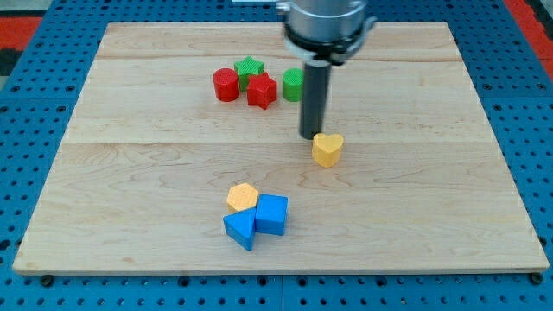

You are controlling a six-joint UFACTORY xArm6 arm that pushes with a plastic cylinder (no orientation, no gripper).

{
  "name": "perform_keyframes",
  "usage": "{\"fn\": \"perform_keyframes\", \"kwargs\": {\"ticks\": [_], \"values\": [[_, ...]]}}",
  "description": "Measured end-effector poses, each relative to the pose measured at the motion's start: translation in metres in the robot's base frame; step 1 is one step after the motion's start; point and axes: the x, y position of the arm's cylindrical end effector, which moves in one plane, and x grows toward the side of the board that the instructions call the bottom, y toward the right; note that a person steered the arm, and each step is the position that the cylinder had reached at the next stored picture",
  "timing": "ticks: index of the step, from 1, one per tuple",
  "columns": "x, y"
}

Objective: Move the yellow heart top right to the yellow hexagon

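The yellow heart [327, 149] lies near the middle of the wooden board [130, 173]. My tip [311, 136] stands just to the upper left of the heart, touching or nearly touching it. The yellow hexagon [243, 197] lies lower and to the left, well apart from the heart. It touches a blue cube [271, 213] on its right and a blue triangular block [241, 229] below it.
Near the view's top, a red cylinder [225, 84], a green star [249, 67], a red star [262, 91] and a green cylinder [293, 85] form a cluster just left of the rod. The rod partly hides the green cylinder.
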Motion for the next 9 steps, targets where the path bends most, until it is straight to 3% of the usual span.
{"fn": "perform_keyframes", "kwargs": {"ticks": [2,3,4,8,9], "values": [[-0.011,0.034],[0.021,0.082],[0.038,0.078],[0.032,-0.032],[0.036,-0.024]]}}
